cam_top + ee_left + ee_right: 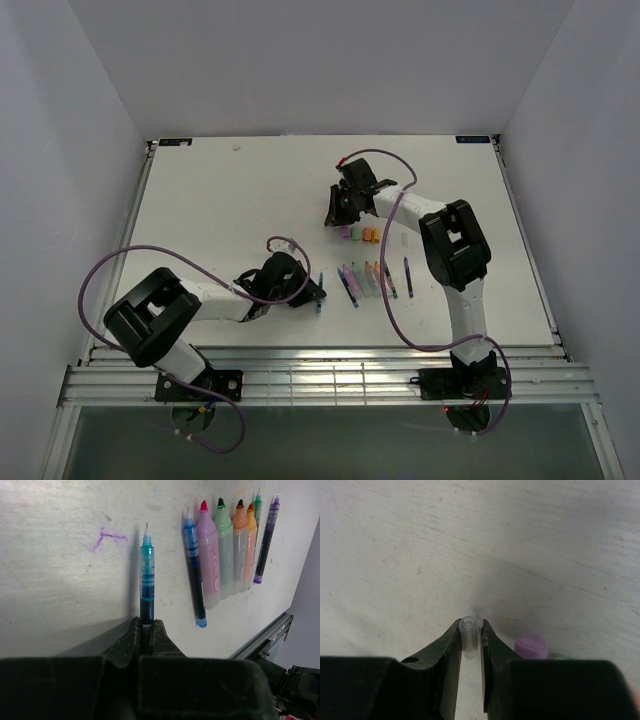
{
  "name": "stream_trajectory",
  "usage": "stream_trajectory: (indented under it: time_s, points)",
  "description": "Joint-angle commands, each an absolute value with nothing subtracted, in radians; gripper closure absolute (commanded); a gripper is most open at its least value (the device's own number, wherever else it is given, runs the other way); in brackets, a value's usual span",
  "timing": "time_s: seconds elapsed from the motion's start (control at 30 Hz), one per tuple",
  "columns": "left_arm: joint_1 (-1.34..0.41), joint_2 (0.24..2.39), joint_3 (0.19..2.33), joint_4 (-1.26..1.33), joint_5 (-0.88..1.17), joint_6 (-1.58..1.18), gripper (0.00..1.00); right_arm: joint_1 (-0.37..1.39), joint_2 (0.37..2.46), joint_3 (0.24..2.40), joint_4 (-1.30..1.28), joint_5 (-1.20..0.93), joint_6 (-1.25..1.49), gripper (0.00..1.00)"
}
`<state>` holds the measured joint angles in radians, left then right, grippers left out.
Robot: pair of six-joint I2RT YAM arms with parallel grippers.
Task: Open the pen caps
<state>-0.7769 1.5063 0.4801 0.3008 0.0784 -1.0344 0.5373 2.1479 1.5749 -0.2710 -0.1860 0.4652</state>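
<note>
Uncapping seems done: left gripper (pixel 146 629) jaws clamp the teal pen (pixel 147 575), right gripper (pixel 470 636) jaws pinch a clear cap (pixel 468 630), due for release beside the purple cap (pixel 530 647) just to their right.

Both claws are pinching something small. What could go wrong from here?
The clear cap sits only at the tips of the right gripper, so it might slip and roll. The left gripper holds the uncapped teal pen by its middle; its bare tip could mark the table.
</note>
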Motion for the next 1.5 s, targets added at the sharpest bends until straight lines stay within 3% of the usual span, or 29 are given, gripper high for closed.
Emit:
stream_trajectory:
  time_s: [0.0, 0.77, 1.47]
  points:
    - [-0.792, 1.546, 0.512, 0.325, 0.020, -1.065, 0.99, 0.566, 2.160, 1.611, -0.295, -0.127, 0.416, 0.92]
    - [-0.798, 1.681, 0.491, 0.423, 0.064, -1.127, 0.95, 0.660, 2.085, 1.583, -0.291, 0.143, 0.339, 0.92]
    - [-0.801, 1.749, 0.462, 0.491, 0.094, -1.149, 0.78, 0.670, 2.056, 1.555, -0.324, 0.190, 0.383, 0.89]
